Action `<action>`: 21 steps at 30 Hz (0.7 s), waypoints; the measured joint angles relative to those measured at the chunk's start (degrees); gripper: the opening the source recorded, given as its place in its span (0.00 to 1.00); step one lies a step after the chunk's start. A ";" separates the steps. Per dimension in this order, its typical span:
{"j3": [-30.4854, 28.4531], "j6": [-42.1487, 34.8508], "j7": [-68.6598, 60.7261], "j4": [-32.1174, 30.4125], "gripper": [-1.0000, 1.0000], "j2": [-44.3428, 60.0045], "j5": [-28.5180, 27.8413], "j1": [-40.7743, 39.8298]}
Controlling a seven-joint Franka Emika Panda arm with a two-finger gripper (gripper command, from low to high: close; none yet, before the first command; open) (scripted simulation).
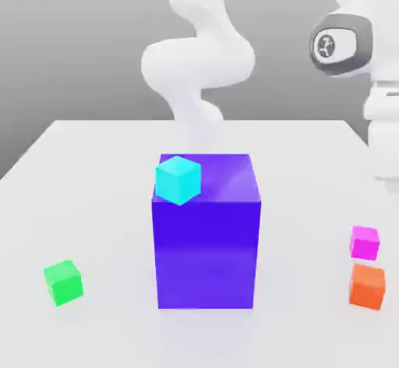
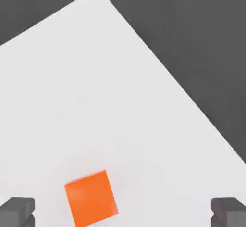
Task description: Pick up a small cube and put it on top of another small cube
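Note:
The small magenta cube (image 1: pixel 365 242) sits on the white table at the exterior view's right. Just in front of it stands an orange cube (image 1: pixel 367 285). The arm's white hand (image 1: pixel 383 136) hangs high above these two, at the exterior view's right edge. In the hand view my gripper (image 2: pixel 123 213) is open, its dark fingertips (image 2: pixel 17 211) far apart and holding nothing. The orange cube (image 2: pixel 91 198) lies on the table far below, closer to one fingertip than the other.
A large blue-purple block (image 1: pixel 206 242) stands mid-table with a cyan cube (image 1: pixel 178 179) on its top corner. A green cube (image 1: pixel 63 282) rests at the exterior view's left. The table edge (image 2: pixel 192 103) and the dark floor beyond it show in the hand view.

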 joint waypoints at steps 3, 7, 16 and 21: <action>1.72 3.41 0.64 -2.69 0.50 6.60 -4.21 3.94; -2.59 8.94 5.52 -2.79 0.50 15.27 -12.47 8.78; -10.40 14.67 10.32 -1.12 0.00 22.72 -18.72 15.34; -5.99 10.87 6.72 -2.36 0.00 17.75 -14.07 12.00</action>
